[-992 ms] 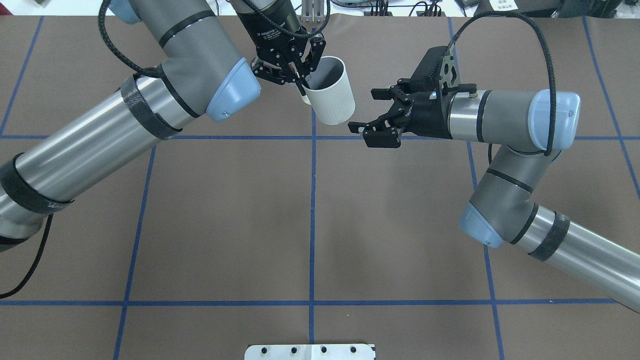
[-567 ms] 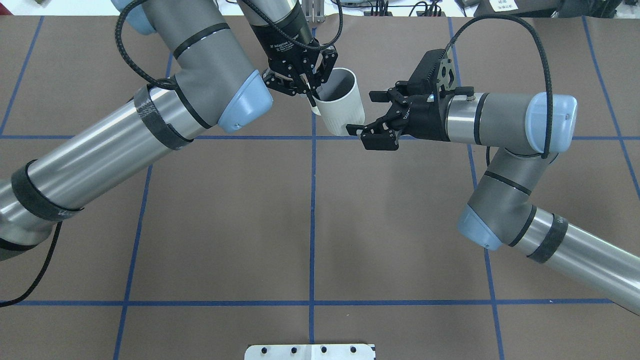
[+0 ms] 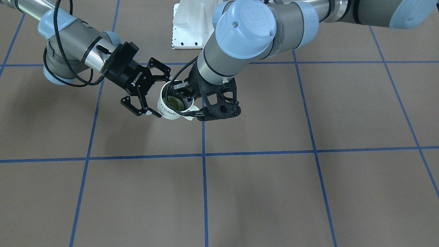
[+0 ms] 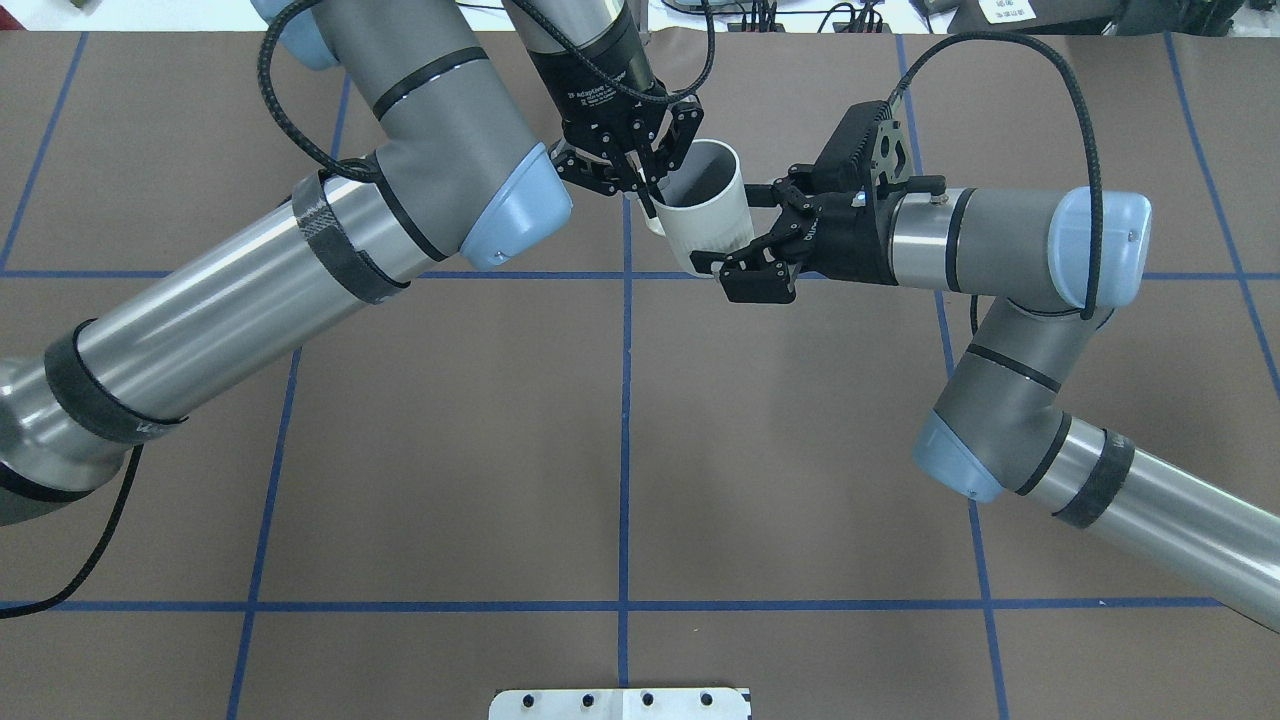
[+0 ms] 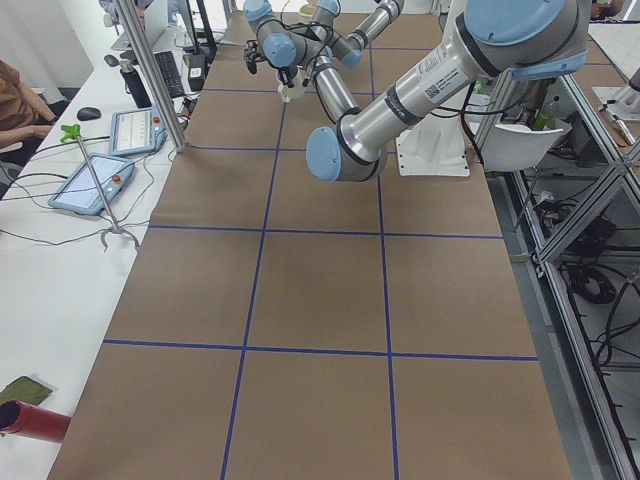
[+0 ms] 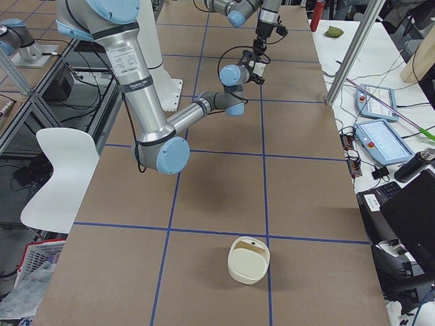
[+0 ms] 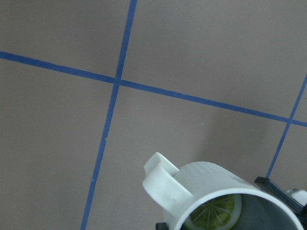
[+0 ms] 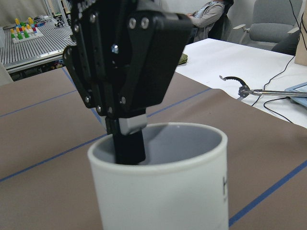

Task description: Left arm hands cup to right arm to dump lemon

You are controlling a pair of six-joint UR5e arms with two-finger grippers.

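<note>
The off-white cup (image 4: pixel 706 222) hangs tilted above the table at the far middle. My left gripper (image 4: pixel 650 196) is shut on its rim beside the handle, with one finger (image 8: pixel 128 146) inside the grey wall. A yellow-green lemon (image 3: pixel 173 102) slice lies inside the cup (image 3: pixel 168 111); the left wrist view also shows the lemon (image 7: pixel 216 213) below the handle. My right gripper (image 4: pixel 737 226), lettered ROBOTIQ, is open, and its two fingers stand on either side of the cup's body. The cup (image 8: pixel 163 191) fills the lower middle of the right wrist view.
A cream round container (image 6: pixel 249 259) sits on the table towards the robot's right end. The white robot base plate (image 4: pixel 620 703) lies at the near edge. Tablets (image 5: pixel 95 185) and a seated person (image 5: pixel 12 95) are beyond the far side.
My left arm has carried the cup to the right, into the gap between the right gripper's open fingers. The right gripper has barely shifted.
</note>
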